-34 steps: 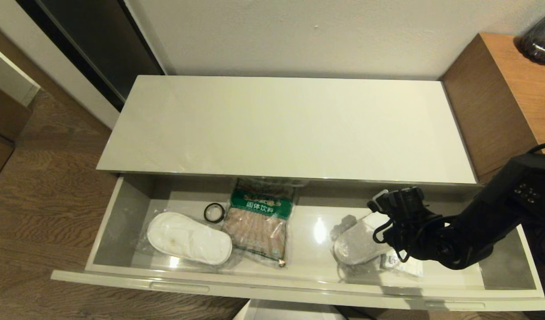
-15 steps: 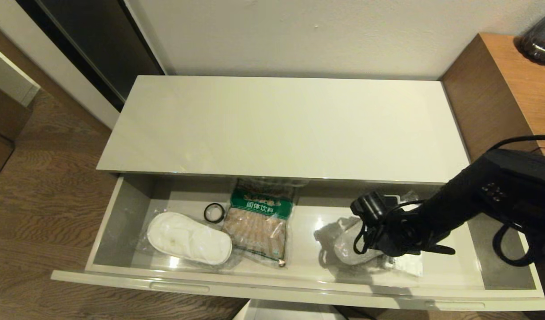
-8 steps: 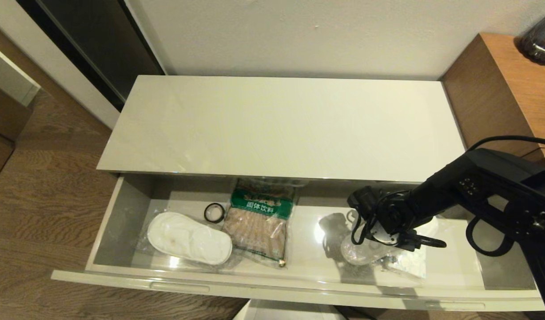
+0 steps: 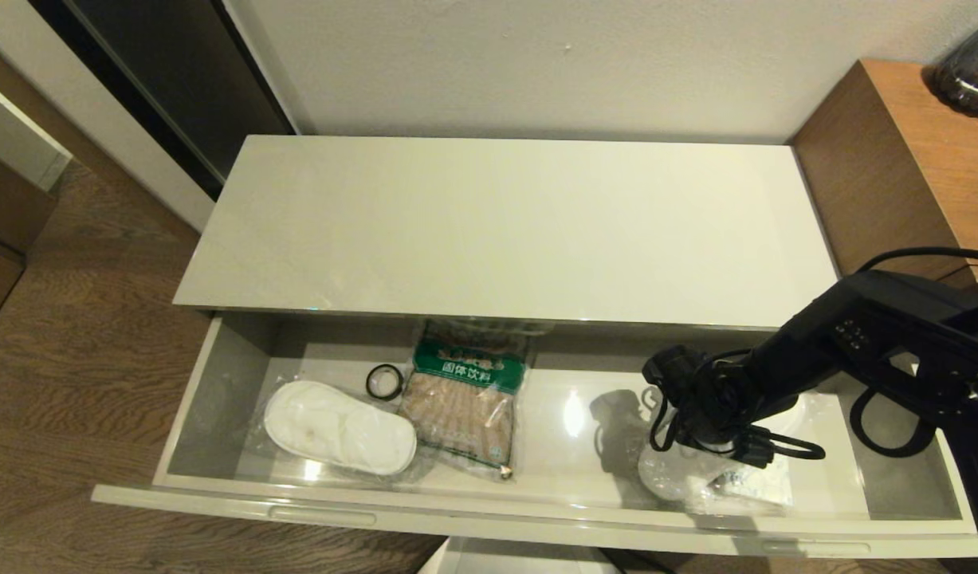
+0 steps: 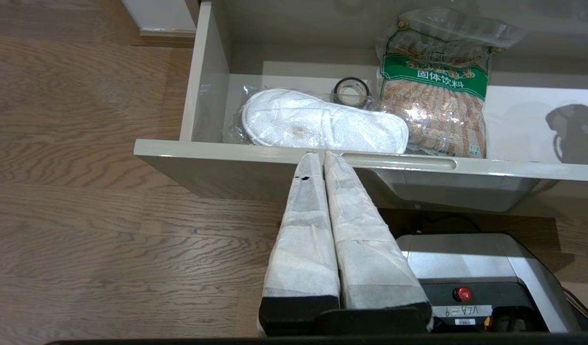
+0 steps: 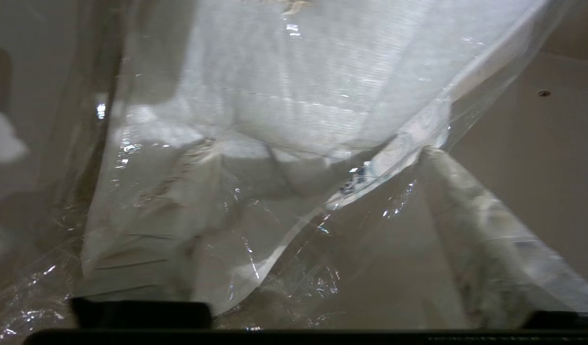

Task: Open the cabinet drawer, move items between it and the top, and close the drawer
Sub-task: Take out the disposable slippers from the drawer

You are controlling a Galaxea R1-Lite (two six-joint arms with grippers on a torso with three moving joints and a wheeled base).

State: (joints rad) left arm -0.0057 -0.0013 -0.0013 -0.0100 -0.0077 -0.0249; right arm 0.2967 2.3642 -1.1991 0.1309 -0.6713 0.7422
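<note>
drawer (image 4: 217, 375) open | top (image 4: 504, 223) bare, nothing moved, closing pending | right gripper (image 4: 696, 446) in drawer's right end over bagged slippers (image 4: 680, 478), fingers (image 6: 485, 249) apart, bag between them | left gripper (image 5: 322, 158) before drawer front, fingers closed, empty | head and left wrist: tape (image 5: 351, 92), second slippers (image 5: 322, 124) clear

The right gripper (image 4: 700, 446) has swung from the drawer's (image 4: 217, 351) back wall down toward its front edge and the right end. The bagged slipper pair (image 4: 680, 478) beneath it has slid with it along the drawer floor toward the front right, its plastic now crumpled against the fingers (image 6: 471, 230).
</note>
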